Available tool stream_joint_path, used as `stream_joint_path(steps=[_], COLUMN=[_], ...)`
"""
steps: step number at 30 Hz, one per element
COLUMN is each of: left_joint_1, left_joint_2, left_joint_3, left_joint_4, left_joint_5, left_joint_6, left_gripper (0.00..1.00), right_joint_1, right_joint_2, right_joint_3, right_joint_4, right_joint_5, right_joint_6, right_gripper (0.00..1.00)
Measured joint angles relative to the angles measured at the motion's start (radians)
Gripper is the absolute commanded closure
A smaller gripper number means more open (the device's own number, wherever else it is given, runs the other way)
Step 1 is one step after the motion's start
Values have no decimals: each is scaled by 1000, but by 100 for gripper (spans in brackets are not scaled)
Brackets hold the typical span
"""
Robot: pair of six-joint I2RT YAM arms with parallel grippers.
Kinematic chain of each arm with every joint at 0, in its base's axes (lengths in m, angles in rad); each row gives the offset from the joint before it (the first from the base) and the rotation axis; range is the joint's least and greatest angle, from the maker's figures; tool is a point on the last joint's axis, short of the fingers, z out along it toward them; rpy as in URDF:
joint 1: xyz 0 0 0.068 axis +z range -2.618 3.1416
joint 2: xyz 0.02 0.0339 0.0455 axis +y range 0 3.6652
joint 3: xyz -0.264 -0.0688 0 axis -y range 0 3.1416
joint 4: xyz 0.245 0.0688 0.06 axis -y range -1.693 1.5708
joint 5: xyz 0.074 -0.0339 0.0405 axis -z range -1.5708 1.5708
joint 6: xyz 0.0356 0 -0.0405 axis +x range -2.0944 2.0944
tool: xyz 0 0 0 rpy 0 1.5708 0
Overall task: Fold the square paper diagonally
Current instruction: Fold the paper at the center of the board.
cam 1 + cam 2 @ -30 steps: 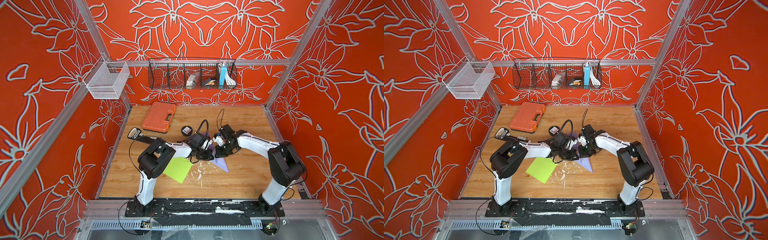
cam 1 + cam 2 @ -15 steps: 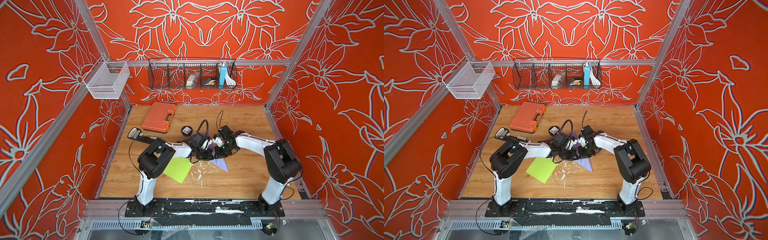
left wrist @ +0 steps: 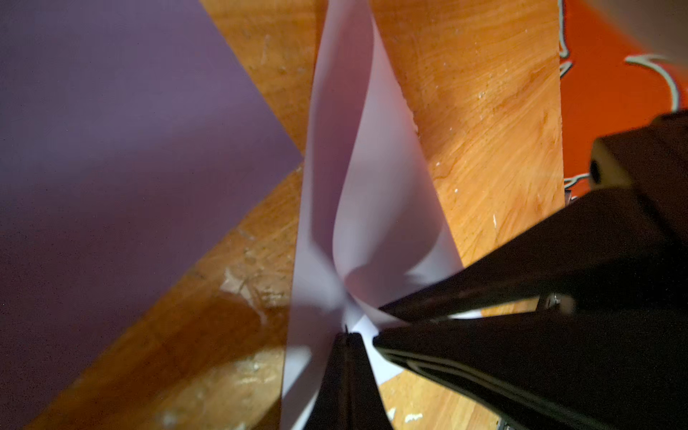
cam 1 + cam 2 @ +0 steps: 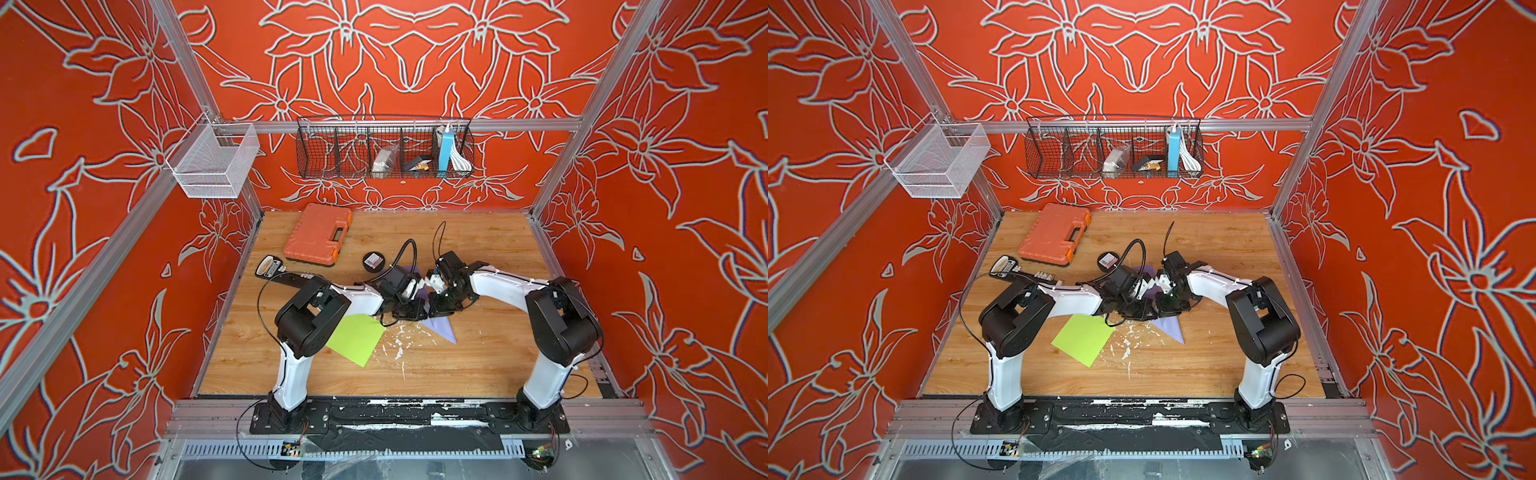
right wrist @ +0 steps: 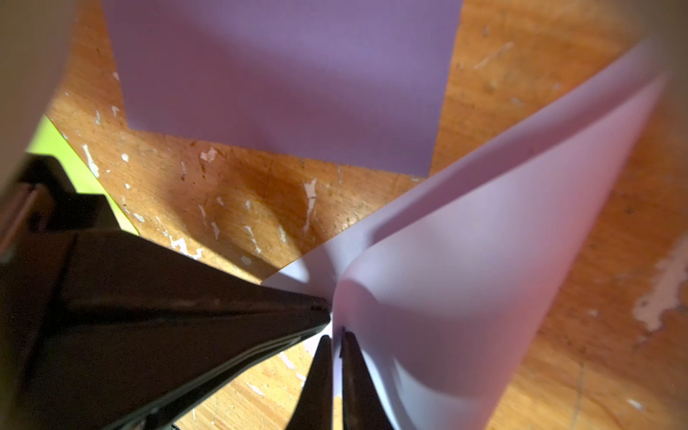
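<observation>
The left gripper [image 3: 346, 337] is clenched: in the left wrist view its two black fingers are pressed together and they pinch the pale lilac paper [image 3: 357, 186] at their tips. The right gripper [image 5: 337, 337] is also closed on the same paper. In the right wrist view its fingers stand with only a thin slit between them, and the edge of the paper goes into this slit. The two grippers meet almost tip to tip at one spot of the paper, each coming from its own side, both pointing down to the table [image 4: 478, 361].

The pale lilac paper is in the middle of the table, between the two wrists. It is not flat: it is bent over itself in a soft round curve, so two layers come together where the fingers hold it. One flat corner of it seems to lie on the wood near the fingertips.

Just beside it, toward the back edge, a darker purple sheet [image 4: 442, 328] lies flat; in both top views only a small part of it shows from behind the grippers. A green sheet [image 4: 355, 338] lies flat near the left arm, partly under it. Small white flakes [image 4: 399, 353] are scattered on the wood between these two sheets. At the back of the table there is an orange case [image 4: 318, 235], and a black wire basket [image 4: 384, 147] hangs on the back wall
</observation>
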Motion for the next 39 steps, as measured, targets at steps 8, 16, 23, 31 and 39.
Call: stream_joint_path(steps=[8, 16, 23, 31, 39], left_joint_1=[0, 0, 0, 0, 0], left_joint_2=[-1, -6, -8, -8, -8], left_joint_3=[0, 0, 0, 0, 0], left_joint_4=[0, -1, -2, -17, -24], left_joint_5=[0, 0, 0, -12, -13], left_joint_6=[1, 3, 3, 3, 3], left_gripper=[100, 100, 100, 100, 100], right_joint_1=[0, 0, 0, 0, 0], right_joint_2=[-12, -42, -41, -29, -22], right_joint_3=[-1, -5, -5, -5, -5], right_joint_4=[0, 9, 23, 31, 31], right_joint_5=[0, 0, 0, 0, 0], right_joint_6=[12, 25, 38, 42, 44], right_gripper=[99, 97, 97, 96, 96])
